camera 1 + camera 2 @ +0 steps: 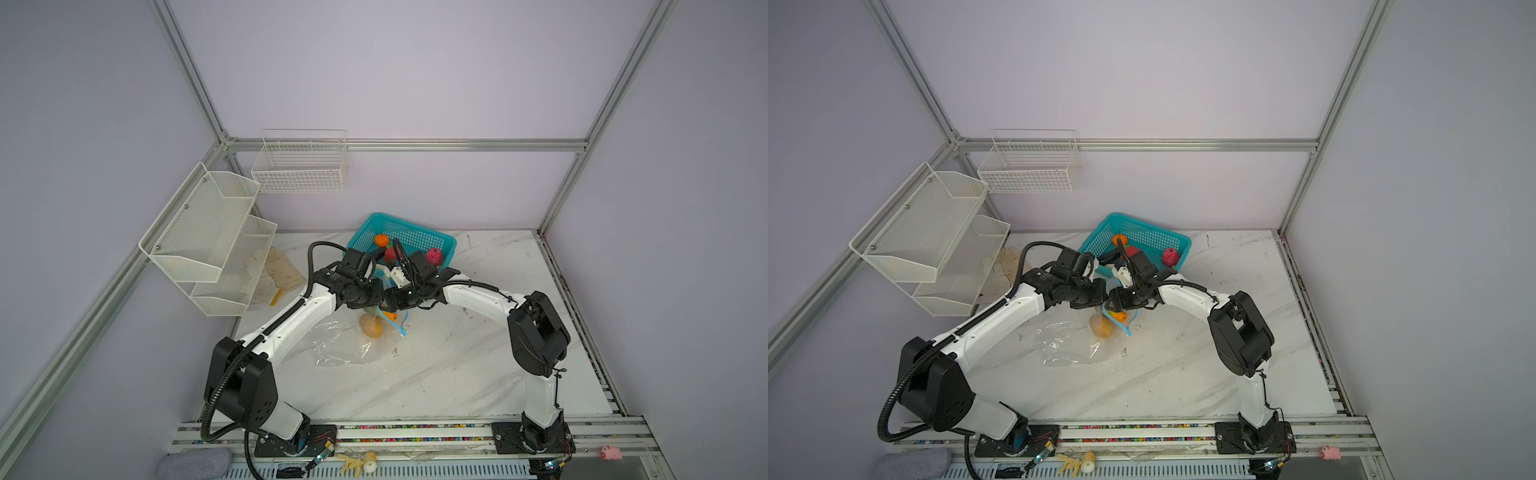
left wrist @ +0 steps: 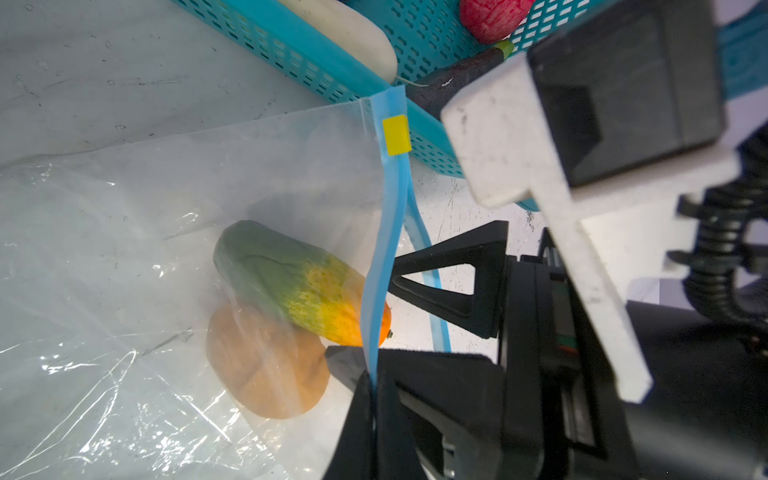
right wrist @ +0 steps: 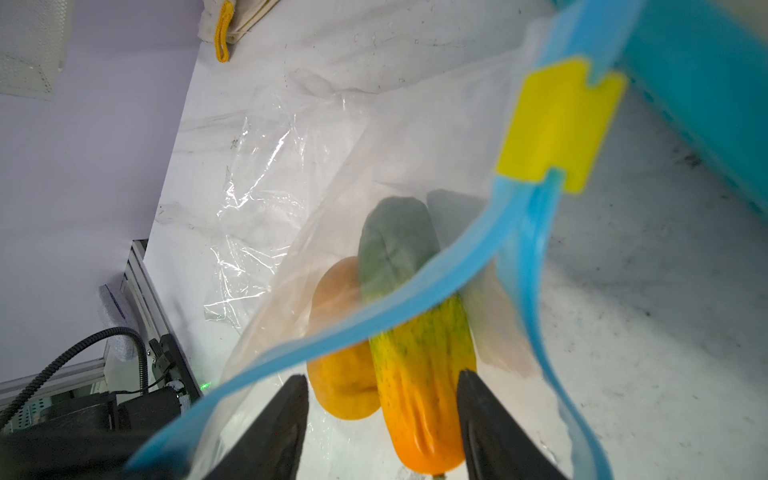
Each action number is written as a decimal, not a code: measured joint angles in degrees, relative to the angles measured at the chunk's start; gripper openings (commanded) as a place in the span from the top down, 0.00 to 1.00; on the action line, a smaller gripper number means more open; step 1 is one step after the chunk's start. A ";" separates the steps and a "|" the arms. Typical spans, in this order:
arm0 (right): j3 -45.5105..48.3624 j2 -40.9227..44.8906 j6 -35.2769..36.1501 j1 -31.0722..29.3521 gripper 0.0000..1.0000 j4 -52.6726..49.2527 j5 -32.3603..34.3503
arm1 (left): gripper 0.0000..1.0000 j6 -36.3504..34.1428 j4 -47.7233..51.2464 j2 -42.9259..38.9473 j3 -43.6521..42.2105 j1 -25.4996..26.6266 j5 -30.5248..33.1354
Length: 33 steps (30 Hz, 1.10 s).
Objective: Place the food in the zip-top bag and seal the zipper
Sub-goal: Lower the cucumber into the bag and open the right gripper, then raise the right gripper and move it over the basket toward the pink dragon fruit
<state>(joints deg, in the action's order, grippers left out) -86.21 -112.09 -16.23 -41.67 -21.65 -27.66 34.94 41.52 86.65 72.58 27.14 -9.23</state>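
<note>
Left wrist view | left gripper clamped on zipper of zip-top bag | right gripper jaws spread astride green-to-orange fruit in bag mouth | round orange fruit inside beside it | yellow slider at strip's end by teal basket | red food in basket

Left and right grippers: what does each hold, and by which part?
The left gripper pinches the zip-top bag by its light-blue zipper strip. The right gripper holds nothing; its jaws stand open around the green-orange food piece.
</note>
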 measured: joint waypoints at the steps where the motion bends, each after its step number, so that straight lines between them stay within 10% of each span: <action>1: 0.00 0.55 0.00 -0.04 0.39 -0.28 0.44 | 1.00 0.00 -0.02 0.00 0.00 0.00 -0.02; 14: -1.31 10.29 1.99 0.94 0.38 -5.81 8.94 | 1.00 0.00 -0.33 0.00 0.00 0.15 0.02; 33: -14.38 2.23 6.51 6.10 0.38 -11.39 26.34 | 1.00 -0.22 -0.28 0.00 0.00 0.26 0.24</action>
<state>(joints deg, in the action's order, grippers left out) -100.60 -109.86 -9.72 -35.57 -33.04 -1.32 34.72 41.23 86.65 72.58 27.40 -8.99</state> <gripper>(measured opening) 0.620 0.047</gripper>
